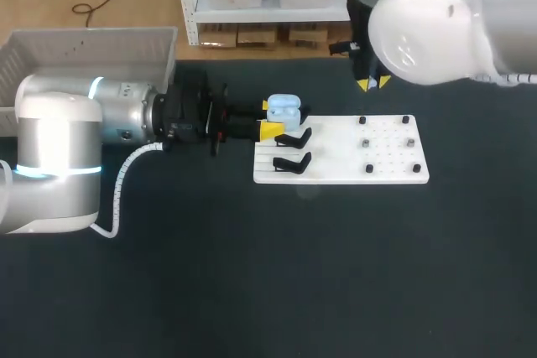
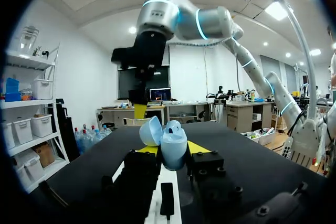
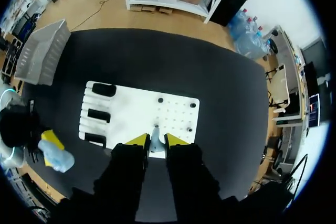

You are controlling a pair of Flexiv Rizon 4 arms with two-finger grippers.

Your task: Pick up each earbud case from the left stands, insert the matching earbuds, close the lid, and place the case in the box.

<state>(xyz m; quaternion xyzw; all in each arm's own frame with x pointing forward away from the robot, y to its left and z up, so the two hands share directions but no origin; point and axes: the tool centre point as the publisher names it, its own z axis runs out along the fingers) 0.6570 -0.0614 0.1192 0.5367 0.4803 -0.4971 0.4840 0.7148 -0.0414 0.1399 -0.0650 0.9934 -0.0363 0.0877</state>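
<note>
The earbud case (image 2: 173, 149) stands upright with its lid (image 2: 151, 131) swung back and its open mouth facing up. The left gripper (image 2: 171, 153) pinches it low on the body, one yellow tip on each side. From above, the case is at the left end of the white board (image 1: 394, 175), just by the black stands (image 1: 294, 137).

The right gripper (image 3: 156, 141) hangs high over the far, pegged end of the board, pointing straight down. Its tips are drawn close on a small pale earbud (image 3: 156, 145). From that gripper the case lies off to the side, past the stands and well apart, and also lower.

As I read it, the next move depends on this gap. The right arm has to carry the earbud across the board toward the left arm and then down into the upturned mouth, while the left arm only needs to hold the case level. The box (image 1: 84, 48) sits beyond the left arm.
</note>
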